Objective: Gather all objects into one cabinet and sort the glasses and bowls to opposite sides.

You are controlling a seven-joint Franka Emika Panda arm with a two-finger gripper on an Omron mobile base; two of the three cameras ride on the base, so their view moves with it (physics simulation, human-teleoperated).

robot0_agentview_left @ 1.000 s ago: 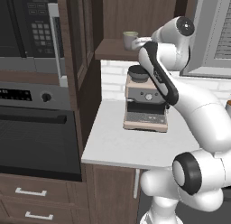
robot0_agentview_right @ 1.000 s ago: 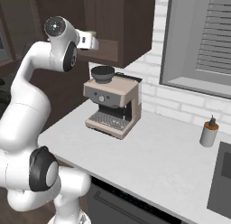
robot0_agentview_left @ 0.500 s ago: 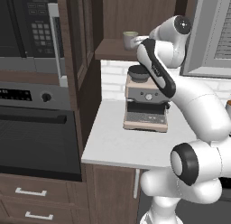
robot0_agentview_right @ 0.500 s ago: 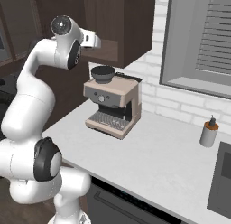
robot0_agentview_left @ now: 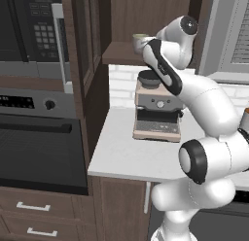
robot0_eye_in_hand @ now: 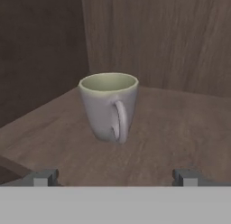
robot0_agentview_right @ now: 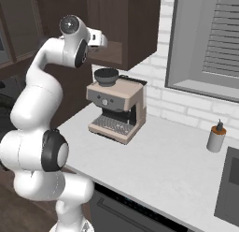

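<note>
The gripper (robot0_eye_in_hand: 113, 177) stands wide apart, holding nothing, facing the cream mug (robot0_eye_in_hand: 109, 106) upright near the shelf's (robot0_eye_in_hand: 180, 133) back corner.

The arm (robot0_agentview_left: 194, 96) is glossy white throughout, built of thick rounded tube sections that swell into bulbous joints. Each joint carries a dark charcoal disc or ring: one large round cap on the near lower joint, ringed in grey, and a smaller one with a pale centre on the topmost joint. Faint grey lines also run along the seams between sections. The base swells into smooth white lobes. The gripper (robot0_eye_in_hand: 113, 178) ends in two small grey, blocky finger tips (robot0_eye_in_hand: 43, 178), square-edged and matte.
</note>
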